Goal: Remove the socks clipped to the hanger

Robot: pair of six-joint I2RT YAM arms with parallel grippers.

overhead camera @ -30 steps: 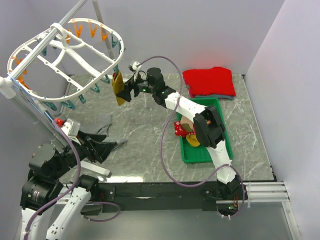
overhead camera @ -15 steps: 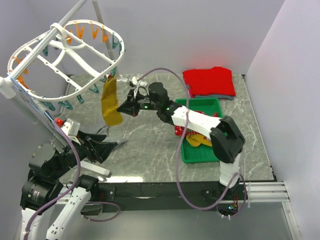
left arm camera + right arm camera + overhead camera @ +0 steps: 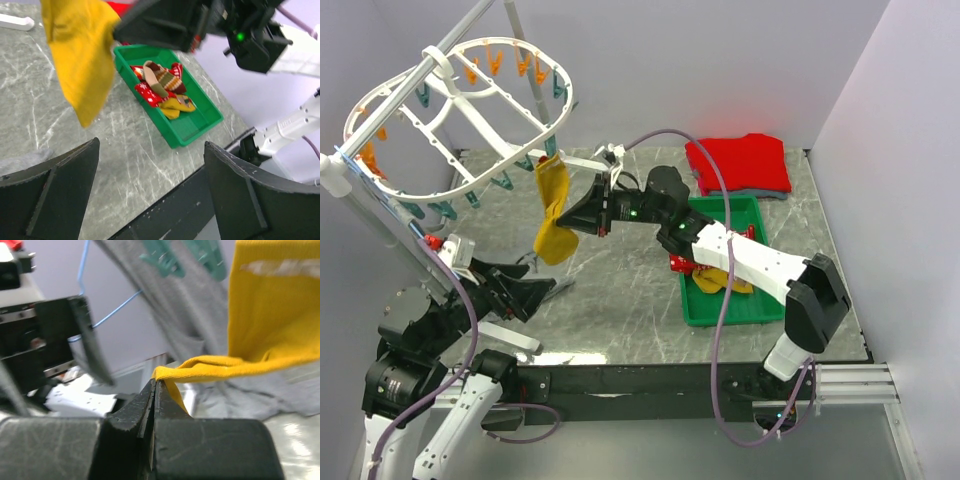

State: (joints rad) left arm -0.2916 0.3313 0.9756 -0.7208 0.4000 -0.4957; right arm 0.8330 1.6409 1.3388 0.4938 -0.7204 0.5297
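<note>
We found the right gripper [image 3: 154, 385] closed tight, pinching a fold of the mustard-yellow sock [image 3: 553, 215]. The sock hung with its top edge at the near rim of the white hanger [image 3: 492, 172], beside teal clips; we could not tell whether a clip gripped it. The left gripper [image 3: 151, 145] stood wide apart with nothing between its fingers, high over the table. Other socks [image 3: 162, 87] lay heaped in the green tray [image 3: 200, 127].

Mustard-yellow sock [image 3: 553, 215], hanging below tilted white hanger [image 3: 483, 180] — lower end folded
</note>
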